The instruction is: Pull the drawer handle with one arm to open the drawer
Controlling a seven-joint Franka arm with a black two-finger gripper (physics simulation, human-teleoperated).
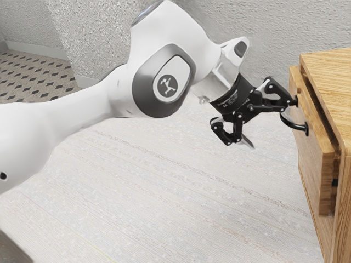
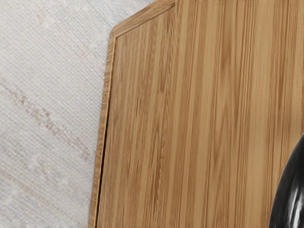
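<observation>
Wooden drawer [image 1: 312, 142] looks barely opened; our pincer [image 1: 267, 121] gapes wide, one finger against the handle [image 1: 289, 124], gripping nothing; pulling remains.

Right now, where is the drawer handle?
In the exterior view, the handle sits on the wooden drawer front near the view's right edge, with the open gripper just to its left.
</observation>
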